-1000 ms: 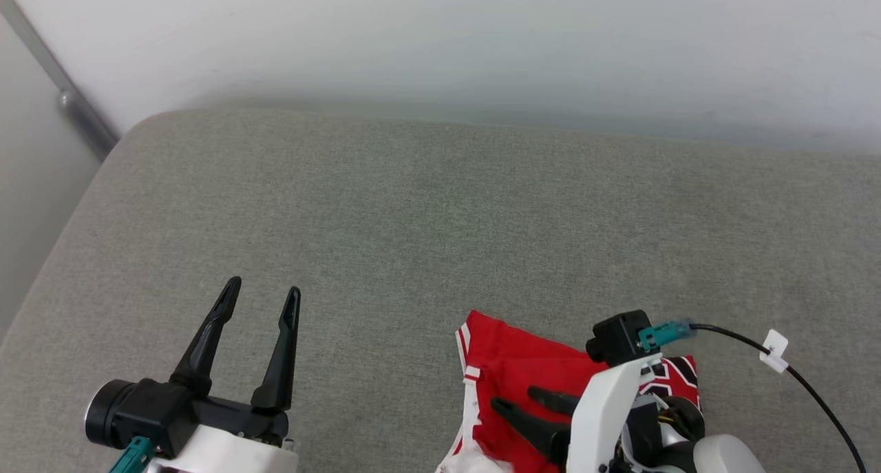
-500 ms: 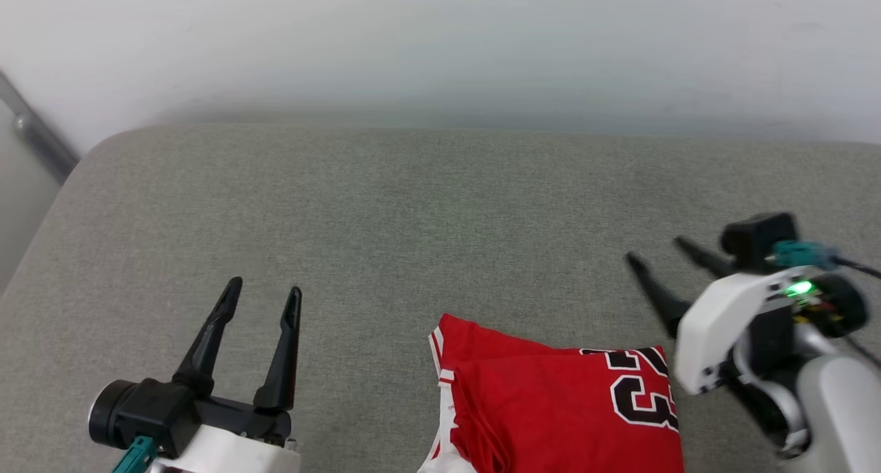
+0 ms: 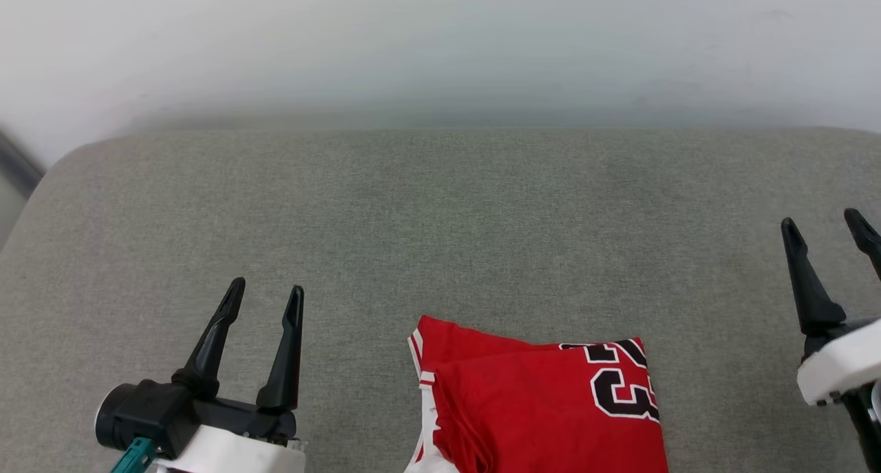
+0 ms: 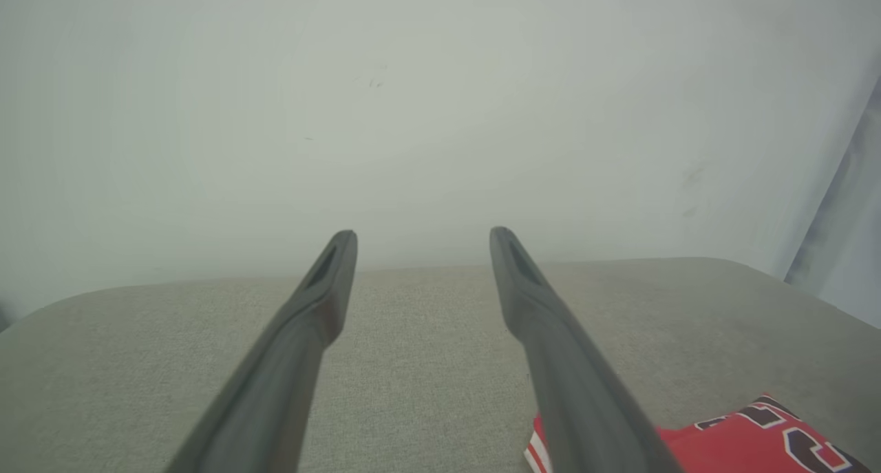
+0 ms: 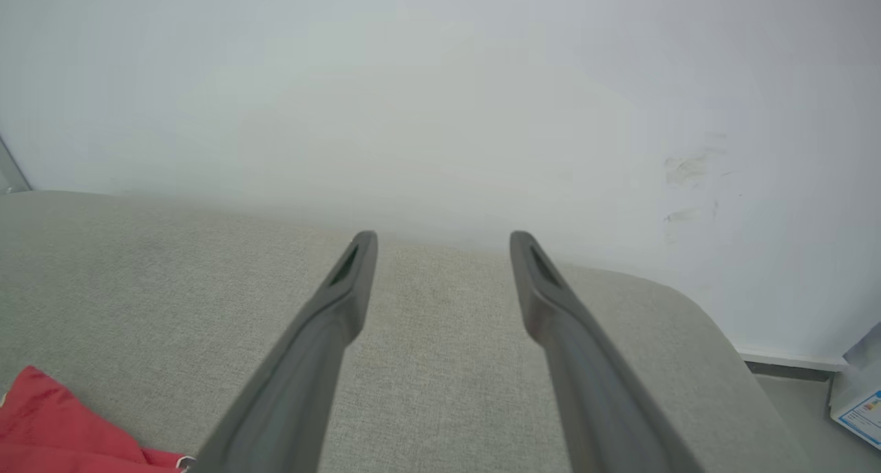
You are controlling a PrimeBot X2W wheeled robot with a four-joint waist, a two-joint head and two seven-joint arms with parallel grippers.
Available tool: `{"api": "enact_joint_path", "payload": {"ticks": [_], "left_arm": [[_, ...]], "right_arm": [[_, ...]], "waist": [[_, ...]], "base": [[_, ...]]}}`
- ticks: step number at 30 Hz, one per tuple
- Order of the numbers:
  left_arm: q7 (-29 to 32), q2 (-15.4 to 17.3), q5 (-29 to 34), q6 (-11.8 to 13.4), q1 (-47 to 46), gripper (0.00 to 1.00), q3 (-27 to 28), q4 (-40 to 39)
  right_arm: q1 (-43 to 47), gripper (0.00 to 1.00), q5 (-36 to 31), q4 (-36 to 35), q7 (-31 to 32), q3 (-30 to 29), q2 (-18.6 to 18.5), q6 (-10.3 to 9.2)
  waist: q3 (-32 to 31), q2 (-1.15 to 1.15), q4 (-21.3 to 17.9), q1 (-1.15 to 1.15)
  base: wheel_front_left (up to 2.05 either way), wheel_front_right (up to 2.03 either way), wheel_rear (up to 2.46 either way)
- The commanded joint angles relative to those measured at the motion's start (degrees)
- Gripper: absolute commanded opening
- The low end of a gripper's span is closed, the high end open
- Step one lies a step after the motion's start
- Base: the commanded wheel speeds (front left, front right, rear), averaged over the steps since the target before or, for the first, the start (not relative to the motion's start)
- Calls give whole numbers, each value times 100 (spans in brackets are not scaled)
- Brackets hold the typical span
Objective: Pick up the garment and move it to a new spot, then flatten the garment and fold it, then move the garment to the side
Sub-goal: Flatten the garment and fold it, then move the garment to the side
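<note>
The garment (image 3: 537, 411), bright red with dark-and-white numbers and striped trim, lies folded at the near middle of the grey cushion (image 3: 440, 218). My left gripper (image 3: 266, 292) stands open at the lower left, well clear of the cloth. My right gripper (image 3: 822, 224) is open at the far right edge, apart from the garment. Nothing is between either pair of fingers. In the left wrist view the garment (image 4: 750, 445) shows at the lower right, beside the open left gripper (image 4: 421, 236). In the right wrist view the garment (image 5: 62, 428) peeks in at the lower left, beside the open right gripper (image 5: 443, 237).
A pale wall (image 3: 440, 39) rises right behind the cushion. The cushion's rounded left corner (image 3: 62, 170) and its right corner (image 5: 695, 314) drop to the floor. A small box (image 5: 857, 404) stands on the floor at the right.
My right gripper has lifted off the garment and swung away to the far right, leaving the cloth lying folded. The camera has shifted a little. The left gripper has stayed put.
</note>
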Motion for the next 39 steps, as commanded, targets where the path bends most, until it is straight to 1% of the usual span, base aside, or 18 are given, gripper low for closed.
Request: {"api": "enact_joint_path", "payload": {"ticks": [1, 3, 8, 13, 18, 21, 26, 29, 31, 35, 39], "left_arm": [[-13, 14, -9, -8, 53, 100, -8, -31], [-13, 36, 3, -8, 81, 100, -40, -31], [-13, 16, -1, -8, 152, 100, -81, -22], [-13, 9, 2, -8, 168, 100, -132, -23], [-13, 30, -8, -8, 128, 100, -156, -8], [-13, 36, -10, -8, 123, 100, -161, -2], [-13, 34, -17, -8, 75, 100, -181, -11], [-13, 46, -24, -8, 60, 100, -192, -7], [-13, 41, -36, -8, 24, 100, -194, 12], [-13, 38, -61, -8, -67, 100, -213, -17], [-13, 59, -40, -8, -150, 100, -261, 32]], "right_arm": [[189, 100, -29, -140, -154, -58, 99, -3], [392, 100, -121, -334, -376, -115, 200, -3], [791, 100, -255, -587, -830, -218, 607, -3], [991, 100, -333, -547, -1049, -164, 801, -3], [1011, 100, -303, -466, -1118, -123, 828, -3], [1015, 100, -195, -387, -1015, -112, 855, -3], [1000, 100, -90, -373, -858, -52, 749, -3], [1072, 100, -20, -284, -205, 87, 603, -3], [1060, 100, 189, -324, 326, 213, 538, -3], [1173, 100, 511, -474, 1624, 545, 245, -4], [1232, 100, 834, -653, 2970, 659, 251, -2]], "waist": [[-4, 0, -21, 0], [-14, 0, -32, 0], [-56, 0, -36, 0], [-47, 0, -31, 0], [-49, 0, -21, 0], [-58, 0, -20, 0], [-10, 0, -12, 0], [36, 0, 6, 0], [96, 0, 33, 0], [221, 0, 93, 0], [376, 0, 180, 0]], "base": [[0, 0, 0], [0, 0, 0], [0, 0, 0], [0, 0, 0], [0, 0, 0], [0, 0, 0], [0, 0, 0], [0, 0, 0], [0, 0, 0], [0, 0, 0], [0, 0, 0]]}}
